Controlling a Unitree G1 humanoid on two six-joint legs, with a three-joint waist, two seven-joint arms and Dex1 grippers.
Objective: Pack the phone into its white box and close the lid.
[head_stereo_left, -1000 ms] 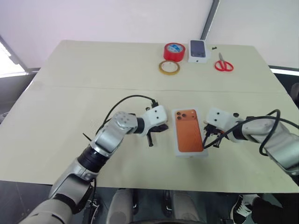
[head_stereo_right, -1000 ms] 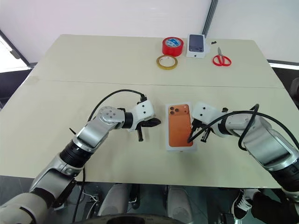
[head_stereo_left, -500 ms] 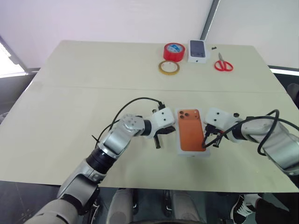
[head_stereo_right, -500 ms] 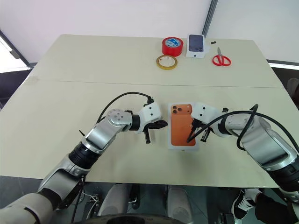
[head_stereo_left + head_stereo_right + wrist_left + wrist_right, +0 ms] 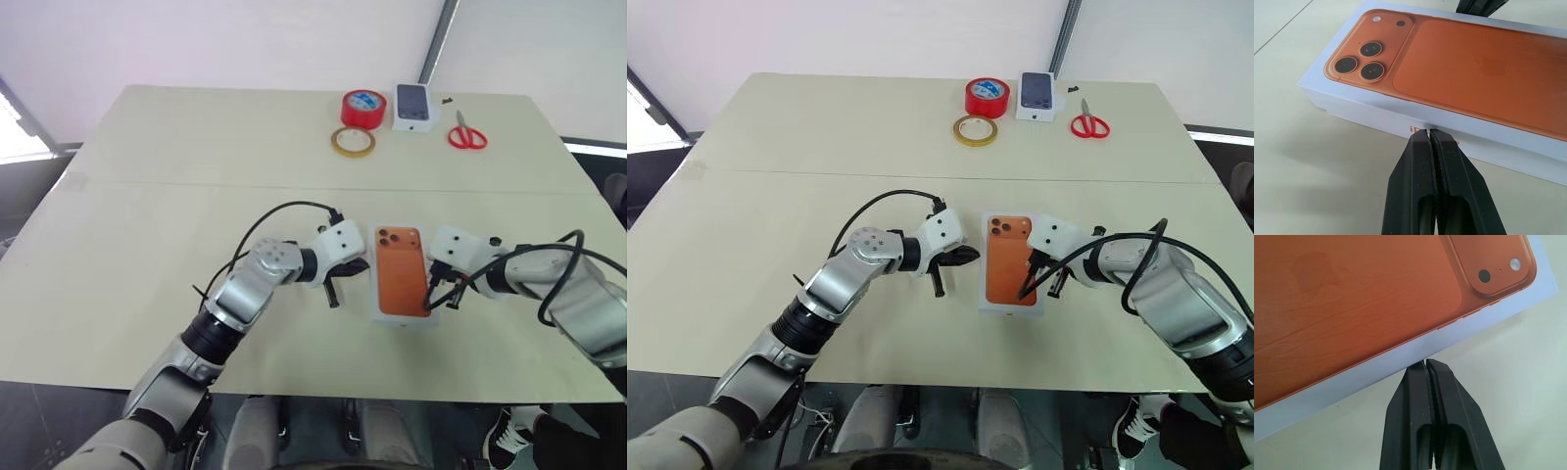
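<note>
Flanking the lid [image 5: 400, 271] on the bench [image 5: 147, 215], I see my left gripper [image 5: 334, 292] and right gripper [image 5: 438, 303] both pinched closed, holding nothing

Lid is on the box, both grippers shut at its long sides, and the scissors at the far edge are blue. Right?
Not quite: the scissors are red, as the left eye view shows. The rest holds: the lid sits closed on the box, with the left gripper and right gripper shut at its long sides.
</note>
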